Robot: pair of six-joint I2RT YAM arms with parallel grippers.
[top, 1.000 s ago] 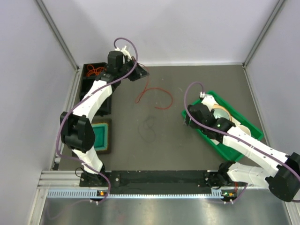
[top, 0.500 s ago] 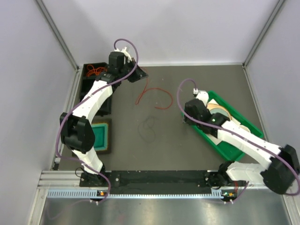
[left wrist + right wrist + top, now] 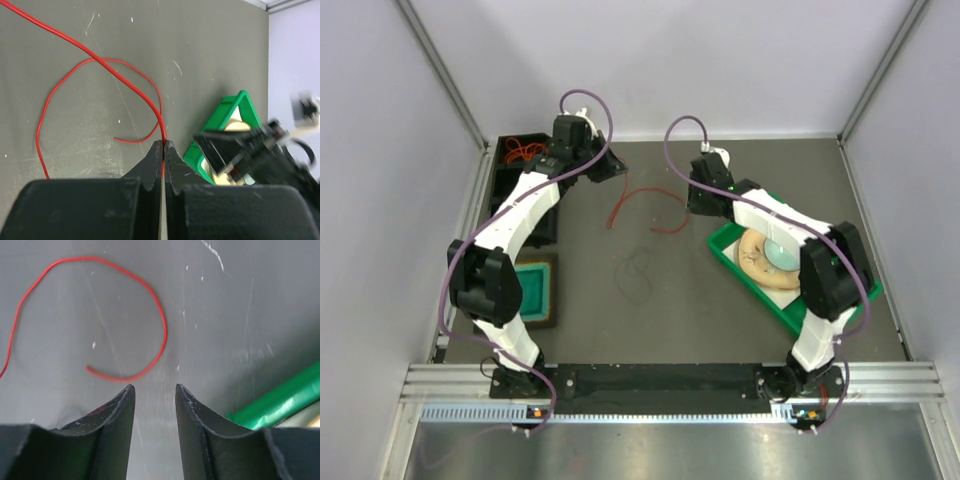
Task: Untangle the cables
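A red cable (image 3: 660, 191) lies in a loose open loop on the grey table, its free end curling back near the middle. My left gripper (image 3: 614, 165) is at the back left, shut on this red cable (image 3: 100, 60), which runs straight out from the closed tips (image 3: 163, 143). A faint dark looping mark is on the table nearer the front. My right gripper (image 3: 693, 207) hovers just right of the red loop. In the right wrist view it (image 3: 155, 387) is open and holds nothing, and the red cable's free end (image 3: 107, 375) lies just ahead, to the left.
A green tray (image 3: 725, 240) with dishes sits right of the red cable, close beside my right gripper (image 3: 280, 400). A black bin (image 3: 510, 185) at the back left holds more orange cables (image 3: 524, 151). A teal block (image 3: 535, 290) lies front left. Walls enclose the table.
My right arm swung from over the green tray to the back left, ending beside the red loop, and its jaws narrowed. The left gripper stayed shut on the red cable, shifting slightly.
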